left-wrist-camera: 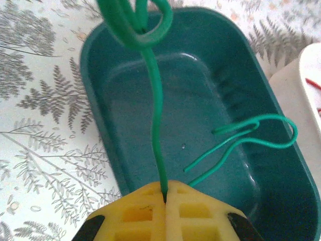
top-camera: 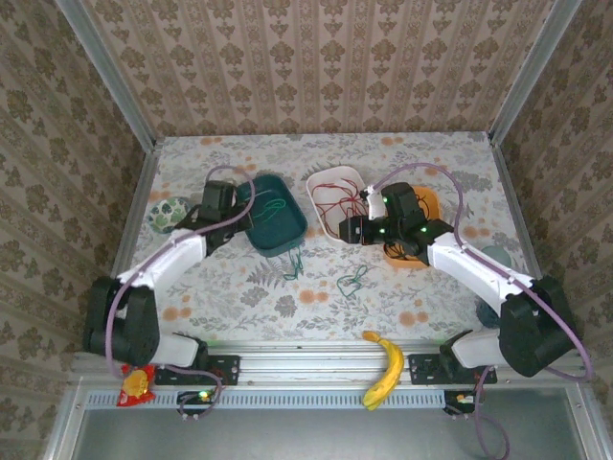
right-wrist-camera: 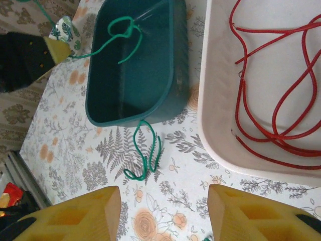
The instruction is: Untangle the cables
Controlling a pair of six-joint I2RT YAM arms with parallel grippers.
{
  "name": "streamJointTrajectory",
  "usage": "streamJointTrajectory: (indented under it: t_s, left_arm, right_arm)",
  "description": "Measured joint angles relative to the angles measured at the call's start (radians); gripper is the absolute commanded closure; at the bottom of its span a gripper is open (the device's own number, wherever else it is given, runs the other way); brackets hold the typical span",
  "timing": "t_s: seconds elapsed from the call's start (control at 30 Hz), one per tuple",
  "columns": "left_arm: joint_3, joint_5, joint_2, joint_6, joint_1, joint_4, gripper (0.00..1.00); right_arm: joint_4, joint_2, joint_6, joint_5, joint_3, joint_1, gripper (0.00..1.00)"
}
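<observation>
My left gripper (left-wrist-camera: 165,193) is shut on a green cable (left-wrist-camera: 157,125) that rises from the pinch and coils above the teal bin (left-wrist-camera: 100,105). Another stretch of green wire (left-wrist-camera: 241,140) hangs inside the bin. From above, the left gripper (top-camera: 244,206) sits at the bin's left rim. Red cable (right-wrist-camera: 281,100) lies looped in the white tray (right-wrist-camera: 215,120). My right gripper (right-wrist-camera: 164,201) is open at the white tray's near edge, to the right of a loose green cable (right-wrist-camera: 145,158) lying by the bin's near end. A second small green cable (top-camera: 354,279) lies on the table further right.
An orange dish (top-camera: 426,203) sits under the right arm. A patterned bowl (top-camera: 170,213) stands at the left and a teal cup (top-camera: 496,257) at the right. A banana (top-camera: 386,369) and a red packet (top-camera: 136,385) lie at the near rail.
</observation>
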Motion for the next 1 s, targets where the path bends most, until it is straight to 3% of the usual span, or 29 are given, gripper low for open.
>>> streamJointTrajectory:
  t_s: [0.13, 0.2, 0.27, 0.37, 0.4, 0.53, 0.7, 1.0]
  left_arm:
    - [0.123, 0.074, 0.119, 0.089, 0.003, -0.111, 1.00]
    - [0.177, 0.094, 0.167, 0.126, 0.001, -0.165, 0.77]
    - [0.218, 0.094, 0.203, 0.156, -0.001, -0.206, 0.37]
    - [0.234, 0.089, 0.201, 0.183, -0.010, -0.231, 0.13]
    - [0.234, 0.085, 0.192, 0.192, -0.016, -0.232, 0.09]
    - [0.225, 0.051, 0.101, 0.230, -0.086, -0.222, 0.05]
    - [0.192, -0.002, -0.011, 0.253, -0.258, -0.188, 0.04]
    - [0.063, 0.012, 0.050, 0.294, -0.548, -0.144, 0.11]
  right_arm:
    - [-0.026, -0.005, -0.019, 0.008, 0.000, 0.000, 0.49]
    - [-0.039, -0.005, -0.029, 0.008, 0.000, 0.000, 0.49]
    - [-0.052, -0.005, -0.037, 0.007, 0.000, 0.003, 0.49]
    - [-0.070, -0.005, -0.053, 0.007, 0.000, 0.013, 0.49]
    - [-0.074, -0.005, -0.055, 0.008, 0.000, 0.016, 0.49]
    - [-0.097, -0.005, -0.055, 0.024, 0.000, 0.024, 0.49]
    - [-0.133, -0.005, -0.054, 0.100, -0.029, 0.039, 0.49]
    - [-0.229, 0.083, -0.051, 0.168, -0.075, 0.070, 0.53]
